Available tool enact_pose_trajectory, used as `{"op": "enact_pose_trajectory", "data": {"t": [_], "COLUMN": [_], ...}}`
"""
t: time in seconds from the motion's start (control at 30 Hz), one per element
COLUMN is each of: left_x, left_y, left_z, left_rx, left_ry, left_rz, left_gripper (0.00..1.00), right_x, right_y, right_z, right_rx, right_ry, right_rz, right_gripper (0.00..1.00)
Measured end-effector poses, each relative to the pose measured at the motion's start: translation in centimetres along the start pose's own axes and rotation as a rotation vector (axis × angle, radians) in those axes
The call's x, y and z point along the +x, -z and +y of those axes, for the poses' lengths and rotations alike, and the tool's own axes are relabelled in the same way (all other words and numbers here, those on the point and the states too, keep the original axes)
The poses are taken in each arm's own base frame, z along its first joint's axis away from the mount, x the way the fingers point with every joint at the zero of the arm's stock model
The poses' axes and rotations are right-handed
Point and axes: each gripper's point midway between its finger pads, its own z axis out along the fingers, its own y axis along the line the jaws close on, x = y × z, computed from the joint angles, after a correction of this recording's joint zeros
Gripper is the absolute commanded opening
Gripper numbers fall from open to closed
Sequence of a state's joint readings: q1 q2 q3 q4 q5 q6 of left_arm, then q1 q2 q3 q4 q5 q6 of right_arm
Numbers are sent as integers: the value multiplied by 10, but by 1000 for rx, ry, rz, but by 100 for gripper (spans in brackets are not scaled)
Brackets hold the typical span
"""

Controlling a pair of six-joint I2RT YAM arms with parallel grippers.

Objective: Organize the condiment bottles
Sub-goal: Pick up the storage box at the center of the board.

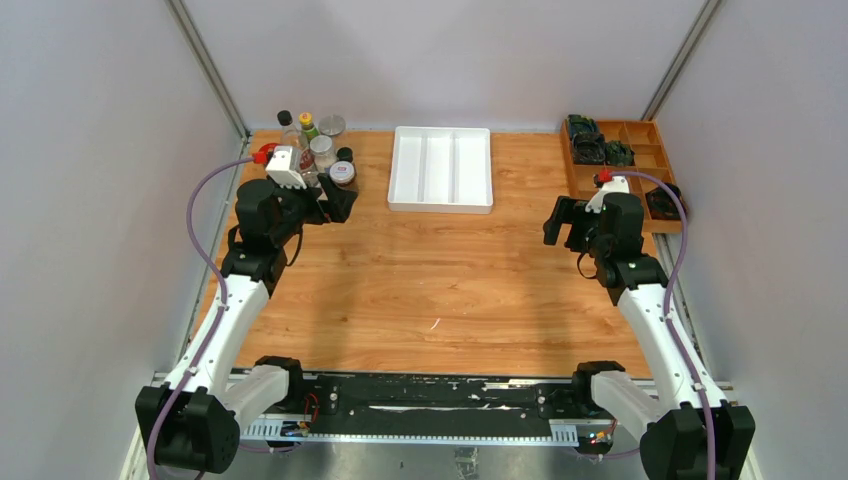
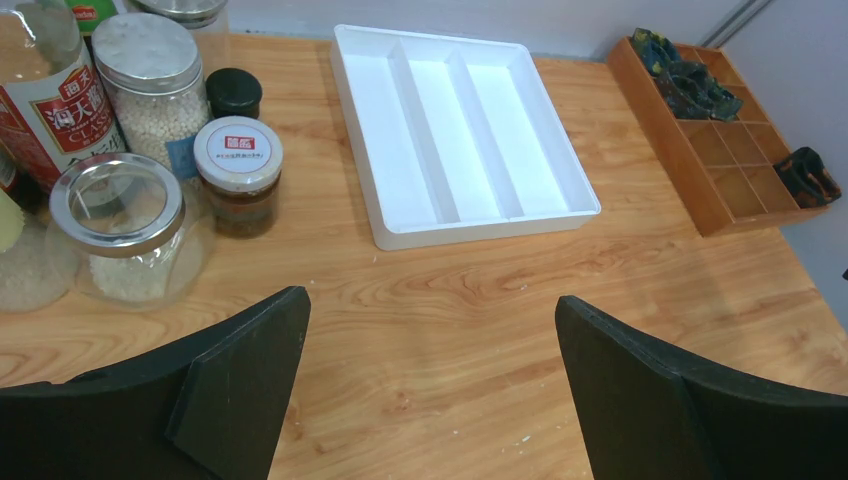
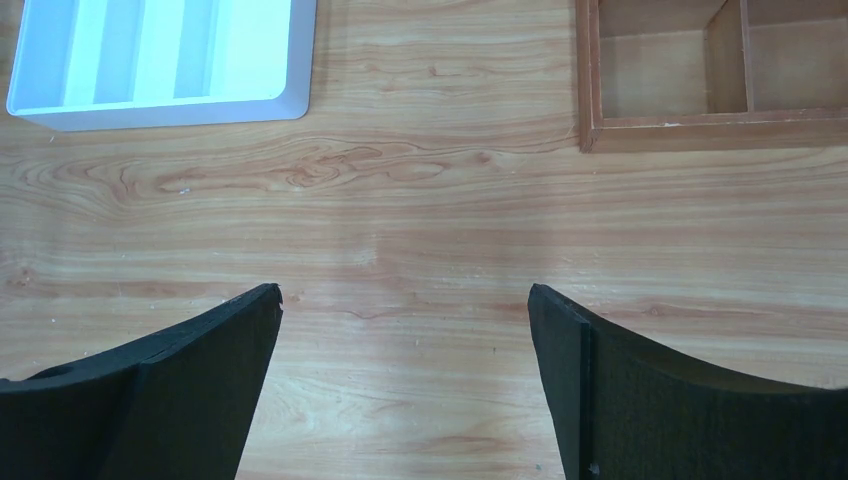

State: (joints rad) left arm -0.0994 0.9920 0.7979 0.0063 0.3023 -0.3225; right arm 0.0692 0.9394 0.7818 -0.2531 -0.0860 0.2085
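The condiment bottles (image 1: pixel 318 146) stand bunched at the table's back left corner. In the left wrist view I see a red-labelled bottle (image 2: pixel 52 112), a silver-lidded jar of white grains (image 2: pixel 150 85), a small black-capped jar (image 2: pixel 234 92), a white-lidded jar (image 2: pixel 238 175) and a squat clear jar (image 2: pixel 125 230). My left gripper (image 2: pixel 430 300) hovers open just right of and in front of the group, over bare wood, holding nothing. My right gripper (image 3: pixel 405 290) is open and holds nothing above the wood at the right side (image 1: pixel 562 225).
A white three-slot tray (image 1: pixel 441 205) lies at the back centre, between the arms; its front wall (image 2: pixel 480 232) is ahead of the left gripper. A wooden compartment box (image 1: pixel 655 160) with dark objects sits at the back right, its near rim (image 3: pixel 700 132) ahead of the right gripper.
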Motion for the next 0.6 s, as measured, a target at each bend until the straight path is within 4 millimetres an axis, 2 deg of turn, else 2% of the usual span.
{"op": "enact_pose_trajectory", "data": {"t": [0.33, 0.6], "left_x": [0, 5], "left_y": [0, -1], "left_z": [0, 8], "left_rx": [0, -42], "left_ry": [-1, 8], "left_rz": [-2, 16], "left_gripper": [100, 100], "right_x": [-3, -3], "right_y": [1, 1], "right_z": [1, 1], "right_rx": [-3, -7], "right_ry": [1, 1], "right_rz": [-14, -13], "right_gripper": [100, 100]}}
